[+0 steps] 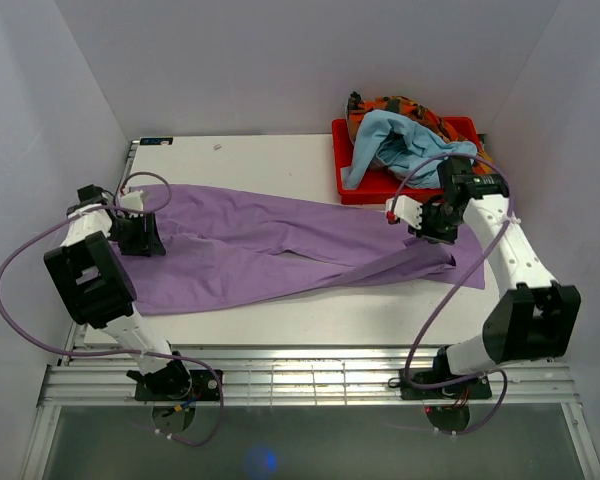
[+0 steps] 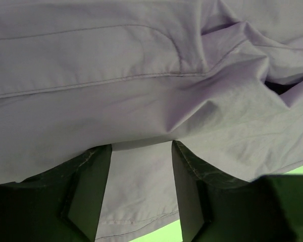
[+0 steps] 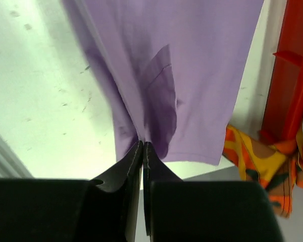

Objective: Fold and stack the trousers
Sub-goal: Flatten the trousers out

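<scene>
Right gripper (image 3: 143, 144), frame right, pinches the trousers' (image 1: 260, 250) leg end, to fold it over, I'd guess. Left gripper (image 2: 140, 151) straddles the waist cloth, jaws apart.

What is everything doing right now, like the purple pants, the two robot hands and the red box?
trousers: spread out long on the table, not folded yet
left gripper: open, one finger on each side of a bit of the cloth
right gripper: shut, pinching an edge of the trousers
red bin: holding clothes
blue cloth: crumpled in the bin
patterned cloth: bunched up in the bin behind the blue one
</scene>
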Robot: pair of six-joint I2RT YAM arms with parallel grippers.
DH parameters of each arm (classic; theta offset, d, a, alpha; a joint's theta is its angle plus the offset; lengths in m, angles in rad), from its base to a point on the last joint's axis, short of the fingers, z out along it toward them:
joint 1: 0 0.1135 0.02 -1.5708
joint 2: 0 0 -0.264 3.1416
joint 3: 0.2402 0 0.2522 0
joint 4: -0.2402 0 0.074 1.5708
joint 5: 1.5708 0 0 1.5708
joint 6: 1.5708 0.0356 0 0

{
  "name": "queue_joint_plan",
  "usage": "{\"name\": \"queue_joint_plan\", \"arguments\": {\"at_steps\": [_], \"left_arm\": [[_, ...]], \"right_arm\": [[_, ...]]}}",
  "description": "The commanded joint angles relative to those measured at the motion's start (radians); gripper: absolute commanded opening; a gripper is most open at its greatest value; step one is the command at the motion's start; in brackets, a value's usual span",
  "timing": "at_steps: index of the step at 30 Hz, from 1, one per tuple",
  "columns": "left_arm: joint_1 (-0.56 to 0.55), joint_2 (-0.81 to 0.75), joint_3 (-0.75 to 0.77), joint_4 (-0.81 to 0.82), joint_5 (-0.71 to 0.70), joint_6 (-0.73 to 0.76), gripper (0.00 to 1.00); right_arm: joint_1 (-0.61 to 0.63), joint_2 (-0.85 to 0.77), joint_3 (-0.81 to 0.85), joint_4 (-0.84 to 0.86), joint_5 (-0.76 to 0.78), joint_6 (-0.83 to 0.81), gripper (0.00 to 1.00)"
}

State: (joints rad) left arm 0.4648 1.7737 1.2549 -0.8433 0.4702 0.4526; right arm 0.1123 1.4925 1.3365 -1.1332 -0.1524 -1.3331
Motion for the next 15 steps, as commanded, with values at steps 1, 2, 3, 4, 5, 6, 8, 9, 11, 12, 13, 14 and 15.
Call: {"name": "queue_joint_plan", "arguments": {"at_steps": [1, 2, 3, 4, 5, 6, 8, 9, 11, 12, 13, 14, 15], "left_arm": [[0.031, -0.016, -0.011, 0.027, -0.008, 0.032, 0.61], [0.041, -0.014, -0.028, 0.033, -0.011, 0.038, 0.59], [0.047, -0.013, -0.037, 0.036, -0.015, 0.043, 0.58], [0.052, -0.010, -0.048, 0.044, -0.018, 0.047, 0.55], [0.057, -0.005, -0.064, 0.050, -0.025, 0.049, 0.54], [0.061, 0.000, -0.072, 0.062, -0.030, 0.049, 0.53], [0.064, 0.021, -0.077, 0.072, -0.036, 0.047, 0.51], [0.066, 0.029, -0.072, 0.073, -0.041, 0.044, 0.50], [0.067, 0.044, -0.063, 0.075, -0.039, 0.038, 0.49], [0.067, 0.046, -0.052, 0.072, -0.039, 0.038, 0.49], [0.067, 0.046, -0.049, 0.072, -0.038, 0.038, 0.49], [0.067, 0.046, -0.043, 0.072, -0.038, 0.040, 0.49], [0.067, 0.046, -0.038, 0.067, -0.033, 0.041, 0.49]], "right_arm": [[-0.003, -0.170, -0.035, -0.175, -0.019, -0.049, 0.08], [-0.002, -0.284, -0.109, -0.174, -0.003, -0.079, 0.08], [-0.003, -0.343, -0.194, -0.166, 0.051, -0.142, 0.08], [-0.002, -0.401, -0.370, -0.155, 0.082, -0.168, 0.08], [-0.003, -0.505, -0.455, -0.143, 0.112, -0.193, 0.08], [-0.003, -0.552, -0.530, -0.129, 0.152, -0.216, 0.11], [-0.003, -0.673, -0.698, -0.122, 0.201, -0.282, 0.24], [-0.003, -0.705, -0.738, -0.116, 0.229, -0.296, 0.31], [-0.003, -0.771, -0.798, -0.086, 0.244, -0.316, 0.56], [-0.003, -0.778, -0.792, -0.079, 0.237, -0.316, 0.64], [-0.005, -0.773, -0.774, -0.059, 0.225, -0.307, 0.73], [-0.006, -0.732, -0.705, -0.050, 0.206, -0.266, 0.88], [-0.014, -0.697, -0.654, -0.045, 0.164, -0.235, 0.89]]}}
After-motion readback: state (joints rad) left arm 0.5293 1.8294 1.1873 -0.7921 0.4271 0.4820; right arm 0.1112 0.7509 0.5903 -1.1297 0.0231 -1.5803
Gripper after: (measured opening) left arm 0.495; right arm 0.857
